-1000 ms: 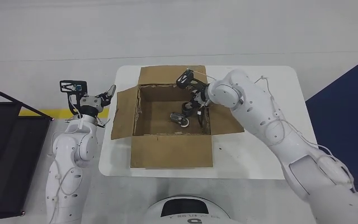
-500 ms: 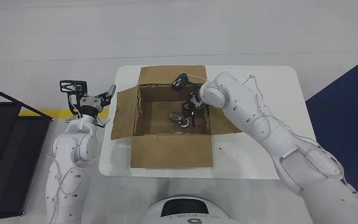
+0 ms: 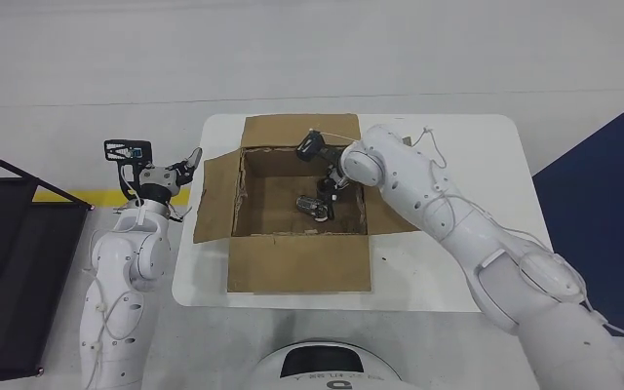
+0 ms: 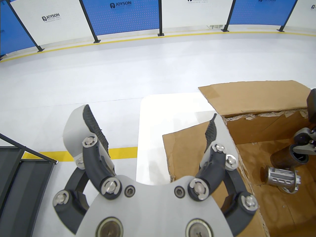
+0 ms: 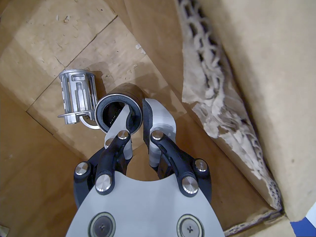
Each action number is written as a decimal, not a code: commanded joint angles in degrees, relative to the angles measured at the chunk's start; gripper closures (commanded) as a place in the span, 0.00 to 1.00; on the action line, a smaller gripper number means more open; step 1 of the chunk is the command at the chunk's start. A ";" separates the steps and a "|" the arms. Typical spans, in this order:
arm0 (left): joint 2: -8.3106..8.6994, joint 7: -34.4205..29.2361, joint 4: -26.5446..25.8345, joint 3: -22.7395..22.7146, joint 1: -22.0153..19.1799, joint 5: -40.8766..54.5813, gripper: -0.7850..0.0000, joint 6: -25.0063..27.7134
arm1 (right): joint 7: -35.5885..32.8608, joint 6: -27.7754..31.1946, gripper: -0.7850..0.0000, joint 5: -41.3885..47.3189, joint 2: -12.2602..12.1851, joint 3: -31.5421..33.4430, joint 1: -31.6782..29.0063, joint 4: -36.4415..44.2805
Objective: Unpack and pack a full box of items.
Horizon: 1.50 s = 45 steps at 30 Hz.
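Down in the box (image 3: 297, 263), the dark cylinder (image 5: 127, 90) sits in the right-hand half of the floor, open end turned up toward the right wrist camera. The right tool (image 5: 137, 107) has it: one finger is tucked inside the bore, the other is pressed on the outer wall, and the jaws are narrowed to a pinch on that wall. Whether the cylinder is off the cardboard, I can't tell. Just beside it lies a silver slotted sleeve (image 5: 77, 96) on its side. Its flange is right at the cylinder's rim, and contact between them is hard to call. The box stands on the white counter (image 3: 458, 263) with all four flaps splayed outward. Over at the counter's left edge, the left tool (image 4: 150, 112) hovers by the left flap, jaws spread wide, gripping nothing.
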<state>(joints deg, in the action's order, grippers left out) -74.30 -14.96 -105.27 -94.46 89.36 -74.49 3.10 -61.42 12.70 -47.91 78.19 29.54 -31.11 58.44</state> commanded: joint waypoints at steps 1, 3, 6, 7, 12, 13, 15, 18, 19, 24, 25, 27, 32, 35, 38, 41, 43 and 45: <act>0.00 0.00 0.00 0.00 0.00 0.00 0.00 0.00 | -0.07 0.44 0.89 0.43 0.57 -0.34 0.36 -1.06; 0.00 0.00 0.00 0.00 0.00 0.00 0.00 0.00 | -0.17 0.81 0.84 0.69 1.12 -0.65 0.78 -2.14; 0.00 0.00 0.00 0.00 0.00 0.00 0.00 0.00 | -0.44 1.34 0.84 1.10 1.92 -1.07 1.36 -3.73; 0.00 0.00 0.00 0.00 0.00 0.00 0.00 0.00 | -0.44 1.45 0.85 1.20 2.20 -1.21 1.54 -4.20; 0.00 0.00 0.00 0.00 0.00 0.00 0.00 0.00 | -0.46 2.76 1.00 1.91 3.62 -2.08 2.21 -7.04; 0.00 0.00 0.00 0.00 0.00 0.00 0.00 0.00 | -0.39 3.01 1.00 2.00 3.90 -2.22 2.39 -7.60; 0.00 0.00 0.00 0.00 0.00 0.00 0.00 0.00 | 0.02 3.75 1.00 2.43 4.38 -2.28 2.72 -8.37; 0.00 0.00 0.00 0.00 0.00 0.00 0.00 0.00 | 1.16 4.62 1.00 2.75 4.59 -1.53 3.44 -8.30; 0.00 0.00 0.00 0.00 0.00 0.00 0.00 0.00 | 1.93 5.02 1.00 2.88 4.46 -1.01 3.52 -7.80; 0.00 0.00 0.00 0.00 0.00 0.00 0.00 0.00 | 5.71 6.18 1.00 1.35 2.14 3.66 2.54 -0.97; 0.00 0.00 0.00 0.00 0.00 0.00 0.00 0.00 | 6.06 6.19 1.00 0.94 1.61 4.55 1.95 0.43; 0.00 0.00 0.00 0.00 0.00 0.00 0.00 0.00 | 7.84 7.29 1.00 0.21 -0.61 8.87 -0.93 7.47; 0.00 0.00 0.00 0.00 0.00 0.00 0.00 0.00 | 9.07 9.06 1.00 -3.68 -6.26 22.13 -12.42 27.12; 0.00 0.00 0.00 0.00 0.00 0.00 0.00 0.00 | 11.02 8.94 1.00 -6.86 -9.07 31.91 -21.53 39.36; 0.00 0.00 0.00 0.00 0.00 0.00 0.00 0.00 | 12.50 6.65 1.00 -10.79 -11.05 41.45 -30.92 49.93; 0.00 0.00 0.00 0.00 0.00 0.00 0.00 0.00 | 12.33 3.36 1.00 -13.64 -12.31 50.09 -39.67 57.44; 0.00 0.00 0.00 0.00 0.00 0.00 0.00 0.00 | 11.77 1.21 1.00 -15.06 -12.89 55.82 -45.01 61.82; 0.00 0.00 0.00 0.00 0.00 0.00 0.00 0.00 | 11.53 -1.05 1.00 -15.88 -13.24 61.07 -49.96 65.61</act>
<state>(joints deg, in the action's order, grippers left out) -74.30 -14.96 -105.27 -94.46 89.36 -74.49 3.10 -49.74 13.17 -63.22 65.12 86.67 -77.59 121.66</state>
